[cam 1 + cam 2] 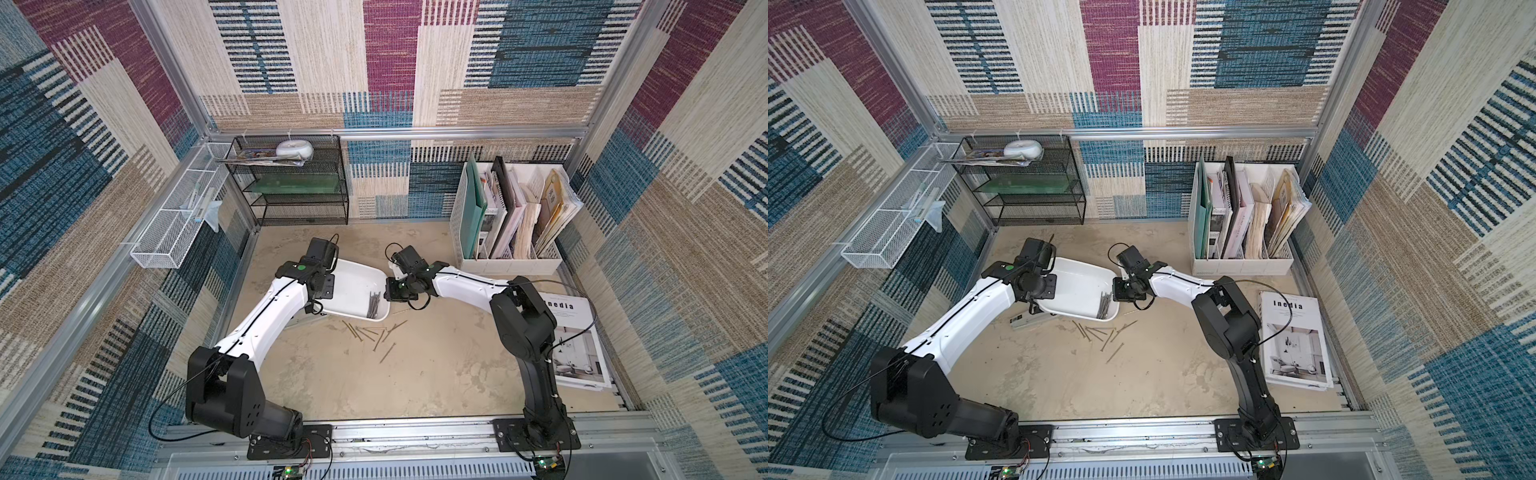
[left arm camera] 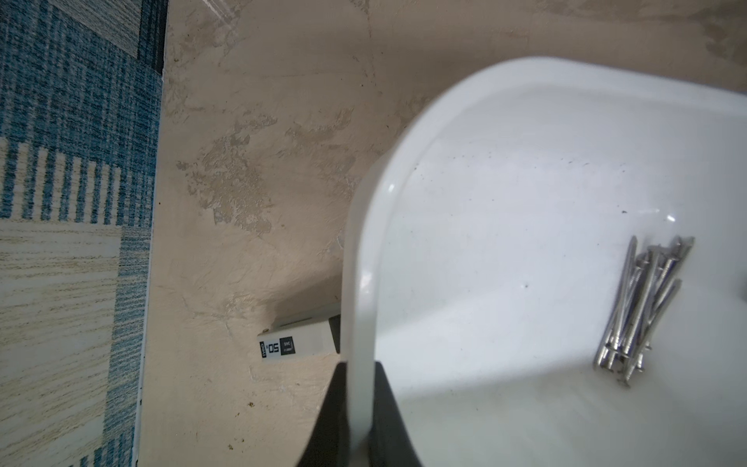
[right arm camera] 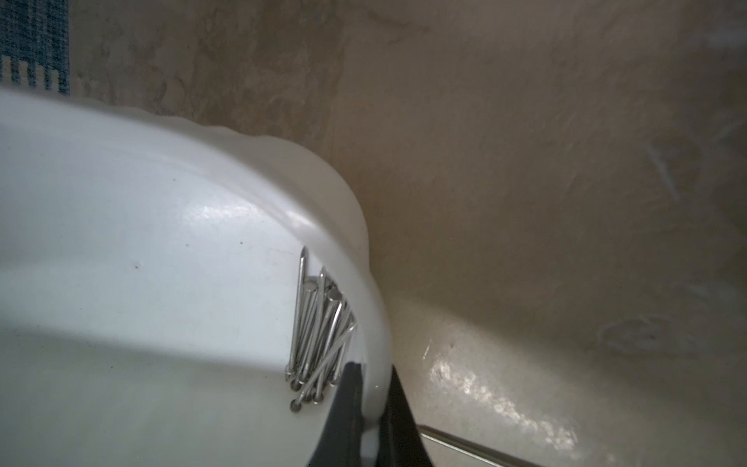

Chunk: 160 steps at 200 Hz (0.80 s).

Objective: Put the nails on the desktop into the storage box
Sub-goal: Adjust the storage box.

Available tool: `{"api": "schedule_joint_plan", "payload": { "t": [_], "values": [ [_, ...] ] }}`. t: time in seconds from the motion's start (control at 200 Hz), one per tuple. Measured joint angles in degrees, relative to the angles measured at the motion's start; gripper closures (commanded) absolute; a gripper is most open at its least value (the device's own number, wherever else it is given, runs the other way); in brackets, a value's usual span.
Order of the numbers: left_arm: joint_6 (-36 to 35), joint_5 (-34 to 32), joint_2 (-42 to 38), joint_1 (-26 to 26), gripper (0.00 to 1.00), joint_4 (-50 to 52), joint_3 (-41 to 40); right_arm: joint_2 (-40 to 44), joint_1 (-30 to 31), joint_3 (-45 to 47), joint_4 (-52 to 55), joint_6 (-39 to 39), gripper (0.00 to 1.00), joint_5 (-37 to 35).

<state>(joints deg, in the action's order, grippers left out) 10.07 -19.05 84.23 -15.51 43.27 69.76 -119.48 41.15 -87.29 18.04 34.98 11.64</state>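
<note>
Left gripper (image 2: 359, 376), right gripper (image 3: 374, 384) both clamp storage box (image 1: 353, 280) rim. Loose nails (image 1: 370, 332) just beside box on counter (image 1: 415, 374): thin, slick, roll-prone, probably best pinched mid-shaft.

White storage box (image 1: 353, 282), brassy-grey nails (image 1: 387, 353), mottled beige desktop (image 1: 374, 386)

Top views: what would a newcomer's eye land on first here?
The white storage box mid-desk, with the left gripper and right gripper each shut on an opposite rim. A bundle of nails lies against one wall inside it, while loose nails are scattered on the desktop beside it, toward the arm bases.
</note>
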Motion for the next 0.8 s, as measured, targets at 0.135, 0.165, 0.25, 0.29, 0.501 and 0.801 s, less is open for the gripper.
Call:
{"api": "schedule_joint_plan", "payload": {
  "t": [0.135,0.165,0.25,0.29,0.501,0.801],
  "values": [
    [1.2,2.5,0.0,-0.3,1.00,-1.1,1.1,2.7,-1.2,2.7,-2.0,-0.9,1.00,-1.2],
    [1.4,3.0,0.0,-0.3,1.00,-1.3,1.7,3.3,-1.5,3.3,-2.8,-1.3,1.00,-1.5],
    [1.9,4.4,0.0,-0.8,1.00,-1.7,3.5,5.0,-2.5,5.2,-5.6,-2.4,1.00,-3.0],
    [2.1,4.7,0.2,-1.1,1.00,-1.7,4.5,5.7,-2.8,6.0,-7.0,-2.9,1.00,-3.8],
    [2.8,5.9,3.8,-2.3,0.96,-3.0,9.1,7.6,-4.8,10.4,-14.7,-5.0,1.00,-7.0],
    [3.4,10.7,6.6,-2.7,0.65,-4.7,8.7,7.5,-7.1,14.6,-19.9,-7.8,1.00,-10.5]
  ]
}}
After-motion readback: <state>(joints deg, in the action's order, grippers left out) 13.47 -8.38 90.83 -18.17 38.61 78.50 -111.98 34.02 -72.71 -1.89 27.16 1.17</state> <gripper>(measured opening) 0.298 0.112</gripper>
